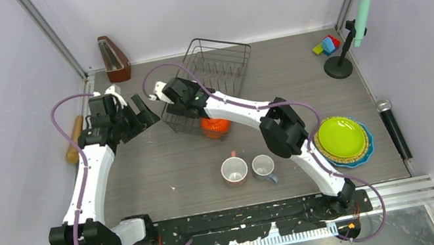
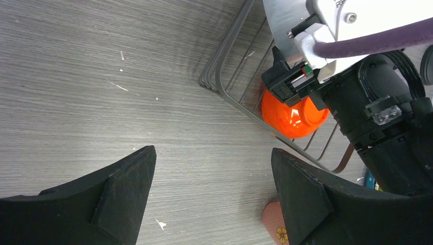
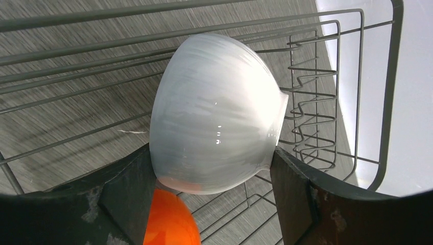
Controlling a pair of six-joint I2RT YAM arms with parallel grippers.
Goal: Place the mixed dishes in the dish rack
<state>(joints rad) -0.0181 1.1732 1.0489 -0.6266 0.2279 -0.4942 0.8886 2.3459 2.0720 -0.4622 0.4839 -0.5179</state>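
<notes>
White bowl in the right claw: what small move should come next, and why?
Probably lower it slightly, then open the right claw: the white bowl is gripped between its fingers over the dish rack wires, with the orange bowl close by.

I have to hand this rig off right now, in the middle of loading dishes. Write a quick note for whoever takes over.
Left gripper: open, empty, over the table beside the dish rack.
Right gripper: shut on the white bowl, above the rack's near end.
Done: orange bowl is in the rack.
To do: release the white bowl, then load the pink mug, the grey mug and the plate stack at the right, lime-green on top.
</notes>
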